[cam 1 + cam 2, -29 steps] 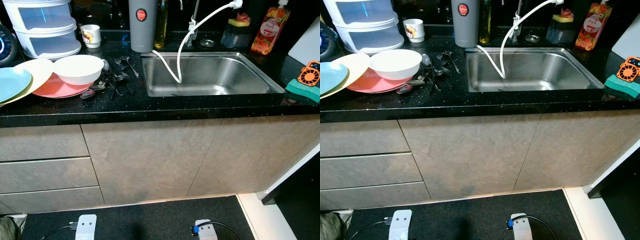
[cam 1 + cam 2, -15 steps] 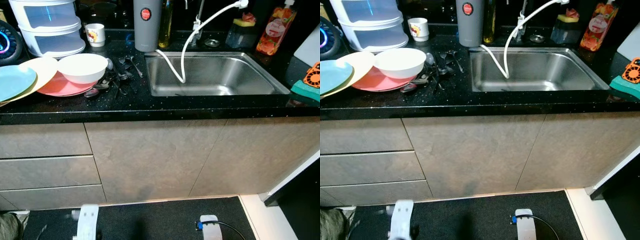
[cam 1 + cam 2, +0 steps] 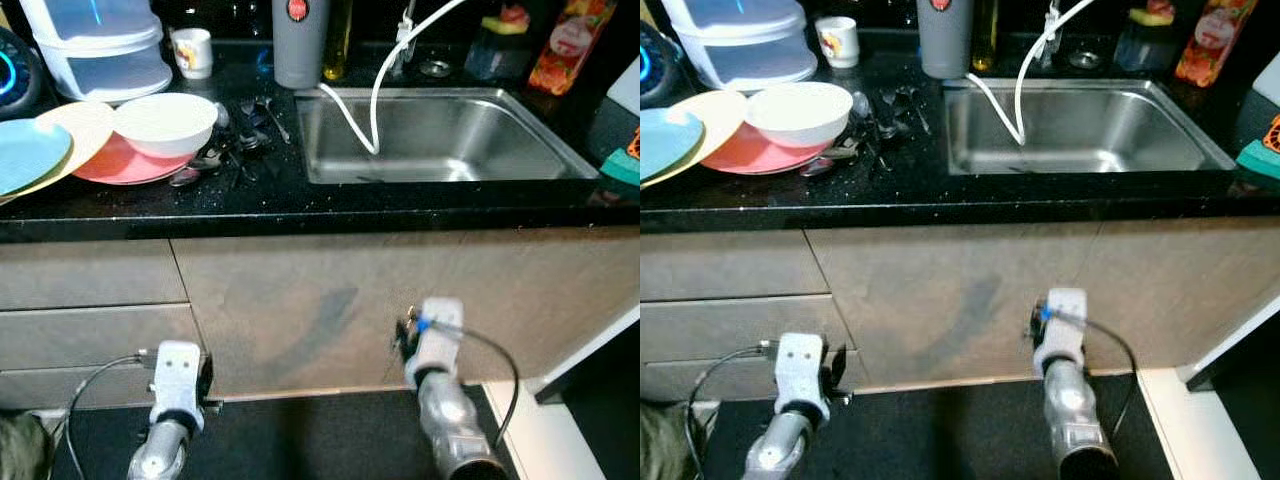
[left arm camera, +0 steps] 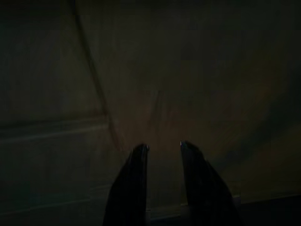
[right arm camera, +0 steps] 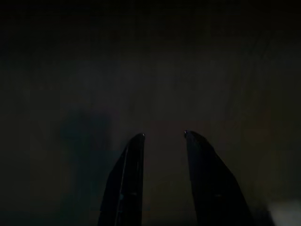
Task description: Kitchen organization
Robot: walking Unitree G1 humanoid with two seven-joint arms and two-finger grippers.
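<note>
A white bowl (image 3: 165,122) sits on a pink plate (image 3: 112,165) on the black counter (image 3: 300,205), with a yellow plate (image 3: 78,125) and a blue plate (image 3: 28,152) to the left. Dark cutlery (image 3: 232,150) lies in a loose pile between the bowl and the steel sink (image 3: 440,140). Both arms are raised in front of the cabinet below the counter: left arm (image 3: 175,395), right arm (image 3: 438,350). My left gripper (image 4: 164,147) is open and faces the drawer fronts. The right gripper (image 5: 164,135) is also open, facing the cabinet door, with nothing between its fingers.
A white hose (image 3: 372,95) hangs from the tap into the sink. At the back stand a grey tumbler (image 3: 298,40), a mug (image 3: 190,50), stacked clear containers (image 3: 100,45) and an orange bottle (image 3: 570,45). A green sponge (image 3: 625,170) lies at the right. Drawers (image 3: 90,330) are lower left.
Both arms have risen into view in front of the cabinet, the right one higher. The camera has tilted and shifted a little; the counter items have not moved.
</note>
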